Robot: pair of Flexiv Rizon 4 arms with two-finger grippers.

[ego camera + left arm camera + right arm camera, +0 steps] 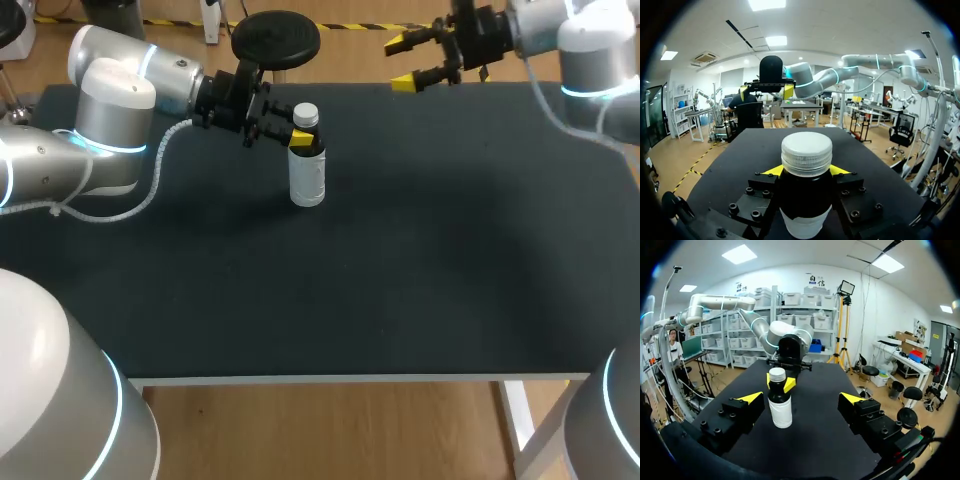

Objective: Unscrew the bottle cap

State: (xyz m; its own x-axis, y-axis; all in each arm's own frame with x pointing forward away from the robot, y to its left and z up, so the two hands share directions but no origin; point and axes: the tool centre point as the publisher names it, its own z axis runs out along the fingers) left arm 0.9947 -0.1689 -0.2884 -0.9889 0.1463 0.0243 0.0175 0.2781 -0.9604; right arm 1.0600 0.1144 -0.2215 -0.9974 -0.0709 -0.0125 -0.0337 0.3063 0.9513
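Dark desk [420,260]: our left fingers [302,140] pinch the bottle [307,178], right fingers [405,83] spread; bottle might spin with the cap [306,114].

Table [400,280]: black matte top, pale front edge, white leg [512,410] under right front corner.

Black-topped table [420,270], white front edge, one white-capped bottle [307,178] standing upright near its middle
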